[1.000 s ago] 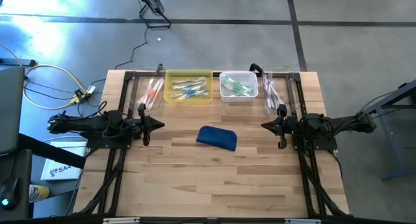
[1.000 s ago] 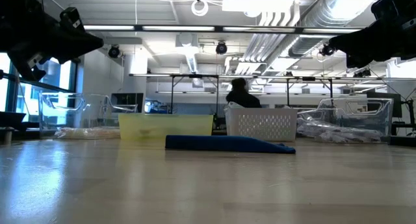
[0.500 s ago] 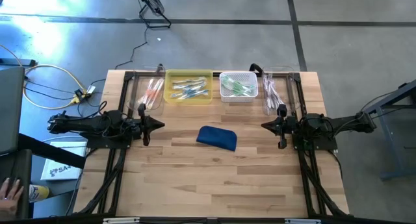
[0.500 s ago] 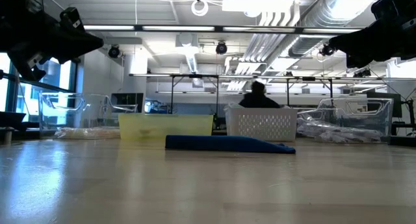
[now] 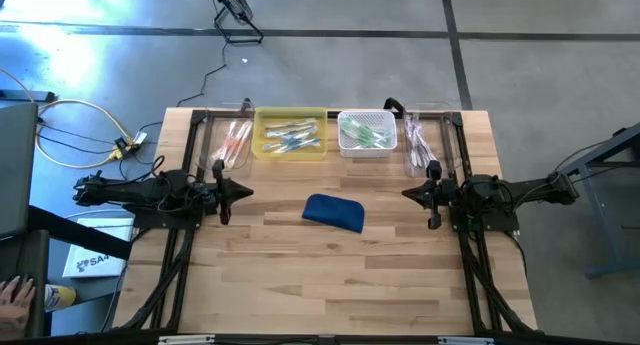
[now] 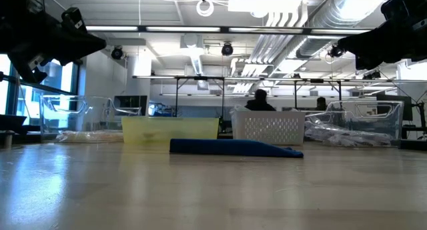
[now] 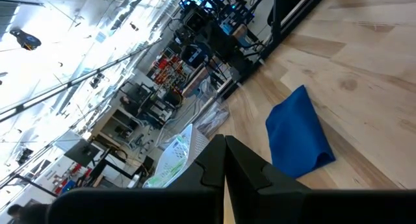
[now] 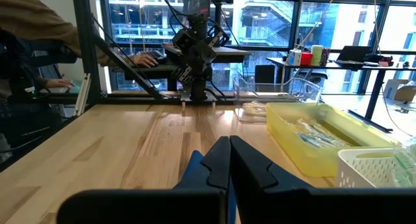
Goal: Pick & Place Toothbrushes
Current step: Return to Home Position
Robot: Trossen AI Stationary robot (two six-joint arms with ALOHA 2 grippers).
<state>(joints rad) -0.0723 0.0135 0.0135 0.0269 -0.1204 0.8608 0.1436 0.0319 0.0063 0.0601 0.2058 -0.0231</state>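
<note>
Left gripper [image 5: 240, 193] hangs parked over the left edge of the table [image 5: 330, 275], its fingers pressed together on nothing. Right gripper [image 5: 410, 194] mirrors it at the right edge, also closed and empty. Neither arm has moved in the last second. The only changes are off the table: a person's hand [image 5: 12, 295] has crept in at the lower left of the high view, and a person [image 6: 260, 101] far behind the bins has shifted. Both arms look to be at their rest pose, and the sorting looks finished.

No toothbrushes [image 5: 291, 137] lie loose on the light wood. All sit in four containers along the far edge. From left: a clear bin [image 5: 247, 125] with orange and pink ones, a yellow bin [image 5: 262, 135] with blue ones, a white basket [image 5: 366, 114] with green ones, and a second clear bin [image 5: 430, 107] with pale pink or violet ones. A dark blue pouch [image 5: 333, 212] lies mid-table, nearer than the bins.

Around the table are grey floor, cables and a bright workshop.
</note>
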